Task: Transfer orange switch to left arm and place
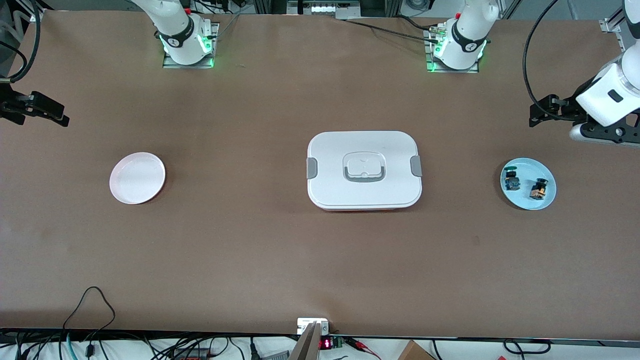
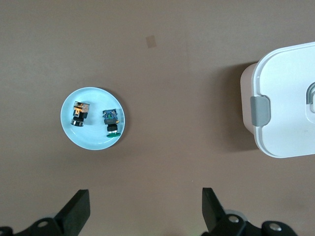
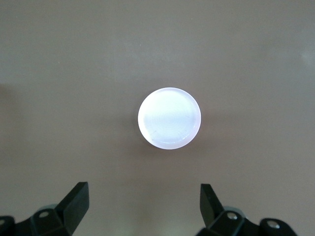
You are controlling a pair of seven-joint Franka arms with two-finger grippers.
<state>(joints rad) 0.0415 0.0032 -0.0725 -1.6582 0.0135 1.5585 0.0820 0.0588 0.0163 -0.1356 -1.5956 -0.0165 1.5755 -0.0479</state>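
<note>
The orange switch [image 1: 538, 188] lies on a light blue plate [image 1: 525, 198] at the left arm's end of the table, beside a green-capped switch [image 1: 511, 180]. In the left wrist view the orange switch [image 2: 78, 113], the green-capped switch [image 2: 111, 123] and the blue plate [image 2: 93, 138] all show. The white box [image 1: 365, 170] sits at the table's middle, and one end of it shows in the left wrist view [image 2: 285, 98]. My left gripper [image 1: 542, 111] [image 2: 145, 209] hangs open and empty over bare table close to the blue plate. My right gripper [image 1: 50, 111] [image 3: 142, 206] hangs open and empty over the right arm's end of the table.
A pale pink plate [image 1: 137, 178] lies empty at the right arm's end of the table, and it shows in the right wrist view [image 3: 169, 118]. Brown tabletop stretches between each plate and the box. Cables run along the table edge nearest the front camera.
</note>
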